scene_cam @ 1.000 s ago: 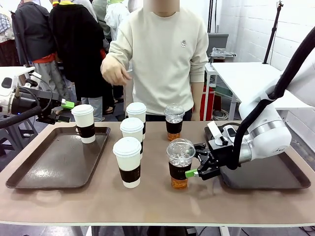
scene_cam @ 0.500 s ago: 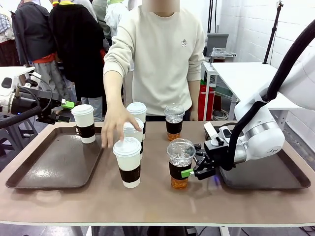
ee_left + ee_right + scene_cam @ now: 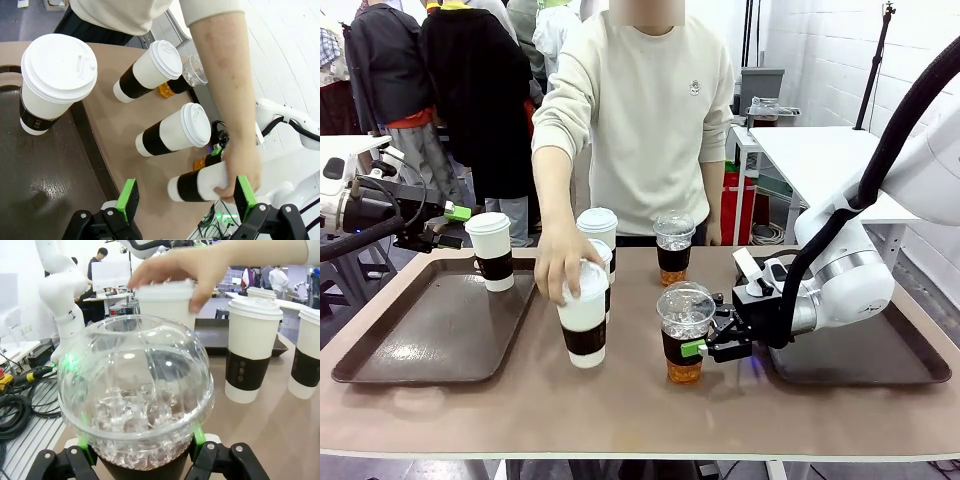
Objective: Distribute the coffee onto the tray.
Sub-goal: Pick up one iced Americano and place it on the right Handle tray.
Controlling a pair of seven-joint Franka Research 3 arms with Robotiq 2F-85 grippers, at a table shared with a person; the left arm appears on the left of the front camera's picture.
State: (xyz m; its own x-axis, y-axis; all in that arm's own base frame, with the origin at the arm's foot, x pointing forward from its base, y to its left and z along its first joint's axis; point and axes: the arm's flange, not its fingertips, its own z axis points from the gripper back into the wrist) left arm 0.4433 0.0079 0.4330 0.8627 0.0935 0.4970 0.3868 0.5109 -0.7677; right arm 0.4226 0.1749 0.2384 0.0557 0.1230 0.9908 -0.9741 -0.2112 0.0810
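Gripping the iced cup (image 3: 685,335)

Front: right gripper (image 3: 705,347) clamps its sleeve, just beside the right tray (image 3: 860,365); a hand (image 3: 565,265) tips a paper cup (image 3: 583,325). Left wrist: left gripper (image 3: 186,199) gapes wide, empty. Right wrist: thin dome looks crushable, so hold the sleeve, upright.

In the front view the person's hand (image 3: 563,265) covers the near cup's (image 3: 584,335) lid, and that cup hides most of the middle cup (image 3: 607,270) at its 12 o'clock. The dome cup (image 3: 684,340) hides the right hand's (image 3: 700,328) far finger. From the right wrist, its dome overhangs the pads (image 3: 198,436), so we cannot tell whether they touch the cup; the bottom edge cuts off its base. The right arm (image 3: 845,275) covers part of the right tray (image 3: 885,372).
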